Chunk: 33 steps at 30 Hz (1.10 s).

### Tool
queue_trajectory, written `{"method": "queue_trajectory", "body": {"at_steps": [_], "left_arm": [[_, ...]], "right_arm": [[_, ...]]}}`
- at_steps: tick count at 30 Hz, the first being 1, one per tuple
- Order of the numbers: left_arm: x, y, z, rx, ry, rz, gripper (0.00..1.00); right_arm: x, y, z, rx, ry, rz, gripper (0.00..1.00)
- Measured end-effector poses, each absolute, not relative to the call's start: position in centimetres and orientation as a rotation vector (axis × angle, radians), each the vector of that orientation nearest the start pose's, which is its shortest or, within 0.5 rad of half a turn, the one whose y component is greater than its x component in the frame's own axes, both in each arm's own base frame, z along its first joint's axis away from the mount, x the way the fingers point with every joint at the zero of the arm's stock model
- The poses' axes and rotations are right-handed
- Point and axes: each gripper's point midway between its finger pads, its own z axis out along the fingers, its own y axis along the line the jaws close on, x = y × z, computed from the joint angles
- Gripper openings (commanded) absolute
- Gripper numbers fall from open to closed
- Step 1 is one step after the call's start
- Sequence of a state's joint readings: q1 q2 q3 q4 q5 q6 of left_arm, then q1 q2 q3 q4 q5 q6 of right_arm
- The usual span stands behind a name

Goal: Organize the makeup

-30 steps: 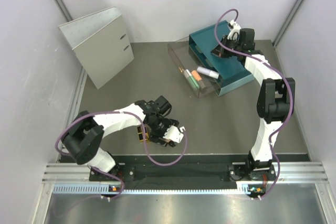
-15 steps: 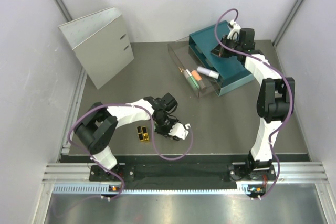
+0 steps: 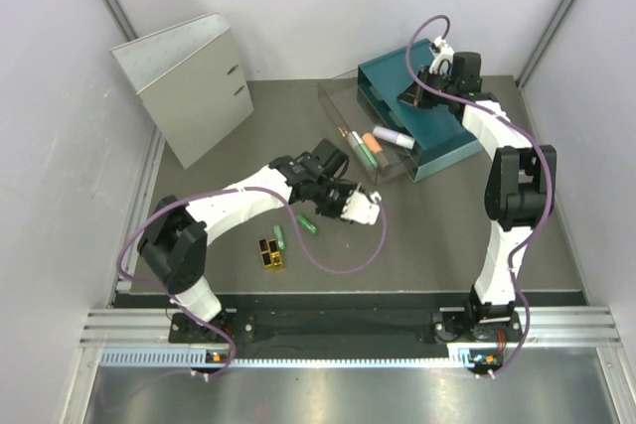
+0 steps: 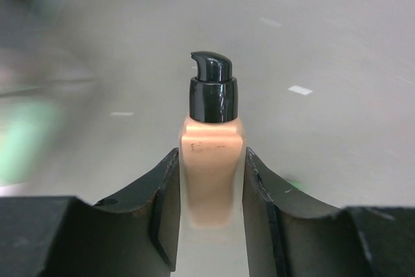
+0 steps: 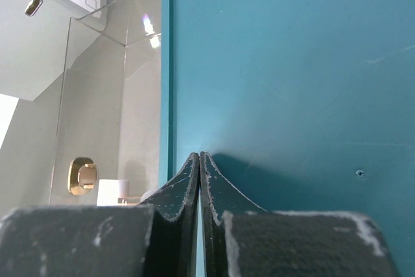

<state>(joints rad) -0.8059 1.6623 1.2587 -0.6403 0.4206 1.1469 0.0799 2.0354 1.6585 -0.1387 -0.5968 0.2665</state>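
Observation:
My left gripper is shut on a peach-orange makeup bottle with a black pump cap, held off the table. From above, the left gripper hangs mid-table, just short of the clear plastic box. Two green tubes and a gold-and-black block lie on the table to the left of it, nearer me. Green, orange and white-lilac tubes lie inside the clear box. My right gripper is shut and empty, on top of the teal drawer box.
A grey ring binder stands at the back left. The teal drawer box sits against the clear box at the back right. White walls close in both sides. The right wrist view shows a small gold item beyond the clear wall.
My left gripper shut on the peach-orange bottle near the front and carried it up and right toward the clear box, uncovering the two green tubes. The right arm stayed put.

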Motion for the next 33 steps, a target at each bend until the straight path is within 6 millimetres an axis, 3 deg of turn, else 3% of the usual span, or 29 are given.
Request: {"method": "queue_trajectory", "body": {"at_steps": [6, 10, 17, 21, 25, 29, 33], "left_arm": [[30.1, -35.1, 17.1, 1.929, 1.23, -0.324, 0.0], [33.9, -36.0, 19.5, 1.759, 1.253, -0.299, 0.0], [42.5, -38.1, 23.0, 1.564, 1.244, -0.198, 0.0], [46.2, -39.0, 23.3, 1.525, 1.222, -0.114, 0.0], [48.7, -38.7, 21.5, 1.541, 1.207, -0.033, 0.0], [50.6, -37.4, 19.2, 1.56, 1.222, 0.01, 0.0], [53.2, -35.2, 20.1, 1.493, 1.195, 0.055, 0.04]], "right_arm": [[54.4, 15.2, 17.5, -0.178, 2.088, 0.836, 0.0], [54.4, 15.3, 17.5, -0.18, 2.091, 0.843, 0.0], [54.6, 15.4, 17.5, -0.182, 2.093, 0.856, 0.0], [54.6, 15.3, 17.5, -0.177, 2.094, 0.863, 0.0], [54.7, 15.2, 17.5, -0.176, 2.094, 0.863, 0.0], [54.7, 15.1, 17.5, -0.173, 2.093, 0.865, 0.0], [54.7, 15.1, 17.4, -0.172, 2.096, 0.871, 0.0]]}}
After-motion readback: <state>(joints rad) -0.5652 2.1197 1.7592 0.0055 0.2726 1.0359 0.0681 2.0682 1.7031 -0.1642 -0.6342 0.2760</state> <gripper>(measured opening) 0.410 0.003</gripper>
